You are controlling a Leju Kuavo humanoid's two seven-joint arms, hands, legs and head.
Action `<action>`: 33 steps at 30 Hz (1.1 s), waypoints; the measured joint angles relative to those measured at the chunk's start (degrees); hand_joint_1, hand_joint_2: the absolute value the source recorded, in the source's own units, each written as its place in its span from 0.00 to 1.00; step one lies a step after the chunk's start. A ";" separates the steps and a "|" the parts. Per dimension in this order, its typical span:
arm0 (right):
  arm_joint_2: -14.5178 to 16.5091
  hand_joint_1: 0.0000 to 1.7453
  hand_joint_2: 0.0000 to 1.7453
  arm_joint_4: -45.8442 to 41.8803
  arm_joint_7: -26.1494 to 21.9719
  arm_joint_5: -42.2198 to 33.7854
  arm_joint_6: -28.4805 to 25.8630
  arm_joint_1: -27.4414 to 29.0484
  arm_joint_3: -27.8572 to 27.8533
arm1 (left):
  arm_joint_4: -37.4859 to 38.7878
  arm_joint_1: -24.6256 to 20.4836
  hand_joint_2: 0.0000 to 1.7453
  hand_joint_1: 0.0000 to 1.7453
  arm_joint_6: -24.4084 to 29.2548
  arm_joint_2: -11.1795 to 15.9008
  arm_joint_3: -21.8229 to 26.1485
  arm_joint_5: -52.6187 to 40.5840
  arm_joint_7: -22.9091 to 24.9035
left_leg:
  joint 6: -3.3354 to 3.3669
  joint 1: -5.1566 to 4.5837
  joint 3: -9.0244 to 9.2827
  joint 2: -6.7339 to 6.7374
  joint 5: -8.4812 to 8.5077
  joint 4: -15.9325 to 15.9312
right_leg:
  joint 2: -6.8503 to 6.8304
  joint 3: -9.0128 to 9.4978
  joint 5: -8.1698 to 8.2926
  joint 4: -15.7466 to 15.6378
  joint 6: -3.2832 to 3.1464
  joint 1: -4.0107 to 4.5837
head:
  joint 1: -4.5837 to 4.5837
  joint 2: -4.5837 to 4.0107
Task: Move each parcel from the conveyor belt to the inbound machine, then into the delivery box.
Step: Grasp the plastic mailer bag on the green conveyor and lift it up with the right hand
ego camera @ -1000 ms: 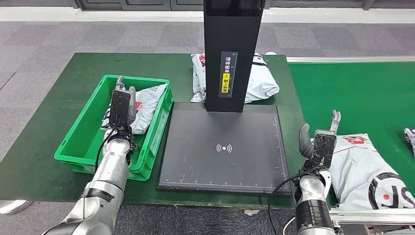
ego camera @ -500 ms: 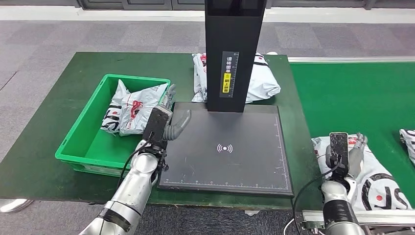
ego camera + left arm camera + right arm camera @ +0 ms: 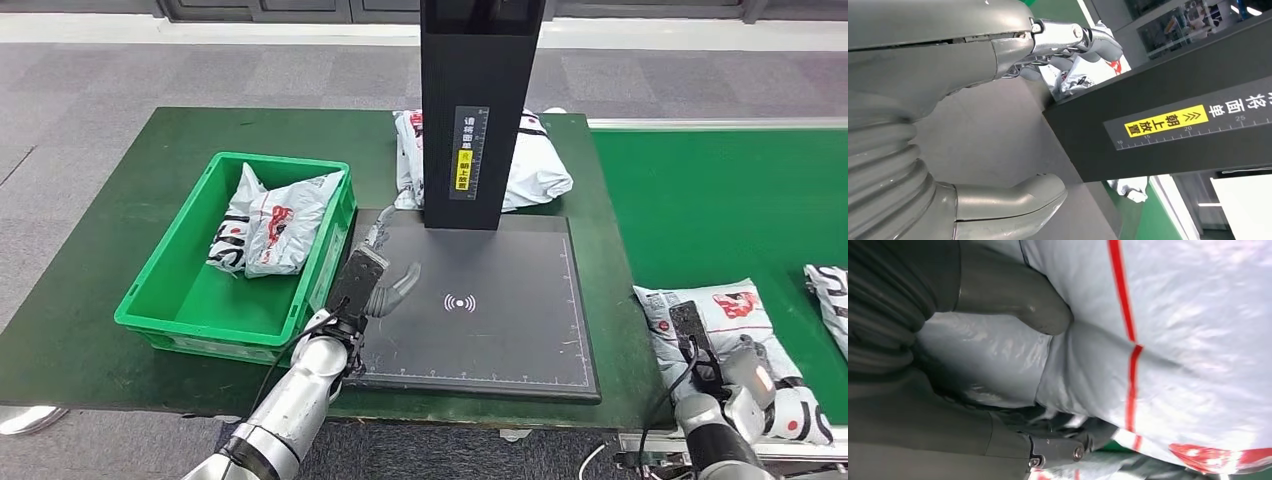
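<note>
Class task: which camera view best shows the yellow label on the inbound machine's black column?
The left wrist view: the yellow label is large there, its characters sharp beside a ruler scale. The head view shows it small, upright on the black column. The right wrist view shows a parcel instead.

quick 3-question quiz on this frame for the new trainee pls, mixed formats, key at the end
1. True or false: the black flat scanner pad of the inbound machine has a parcel lying on it.
2. Multiple choice: the right hand is A) hanging free, B) closing around the white plastic parcel with red print on the green conveyor belt, C) inside the crate.
3. Fill in: the grey-white plastic parcel already delivered lies in the green plastic ____.

Key:
1. False; the left hand hovers over the pad, holding nothing.
2. B; the right wrist view shows thumb and fingers pressed into the bag.
3. Crate.
</note>
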 joint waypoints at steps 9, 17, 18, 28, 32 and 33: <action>0.33 1.00 1.00 1.01 -3.82 1.00 3.98 -1.21 -0.39 | 0.66 0.06 1.00 0.00 0.29 1.04 -0.01 0.71 0.33 | 0.12 0.06 0.34 0.15 -0.08 0.09 | 0.12 0.45 0.06 -0.13 0.13 0.05 | 0.00 -0.01; 3.96 1.00 1.00 -1.48 -21.94 -6.05 3.74 -1.20 -1.93 | -0.06 1.13 1.00 0.00 1.57 2.27 0.01 1.66 0.92 | 0.02 0.07 0.18 0.69 -0.16 0.08 | 0.67 0.43 0.21 -0.12 0.03 0.12 | 0.00 -0.01; 4.86 1.00 1.00 -3.51 -24.42 -8.58 3.67 -0.63 -1.97 | -0.29 1.26 1.00 0.00 1.89 2.45 0.04 1.80 0.92 | -0.01 0.07 0.09 0.78 -0.20 0.07 | 0.76 0.40 0.21 -0.11 0.01 0.14 | 0.00 -0.01; 11.33 1.00 1.00 -27.51 -34.59 -29.58 0.44 6.79 0.87 | -1.83 1.68 1.00 0.00 9.98 3.50 0.84 -0.44 0.91 | -0.19 0.06 0.02 0.79 0.02 0.02 | 0.77 -0.23 0.31 0.11 -0.18 0.11 | 0.00 -0.01; 12.17 1.00 1.00 -37.88 -36.18 -34.34 -1.86 8.96 6.04 | -2.24 1.67 1.00 0.00 12.55 3.72 1.68 -1.14 0.36 | -0.20 0.07 -0.09 0.78 0.02 -0.02 | 0.71 -0.36 0.28 0.13 -0.21 0.11 | 0.00 0.00; 12.26 1.00 1.00 -40.23 -36.56 -35.02 -2.16 9.36 7.50 | -2.32 1.66 1.00 0.00 12.98 3.78 1.94 -1.15 0.12 | -0.20 0.07 -0.10 0.78 0.02 -0.02 | 0.70 -0.38 0.27 0.13 -0.22 0.11 | 0.00 0.01</action>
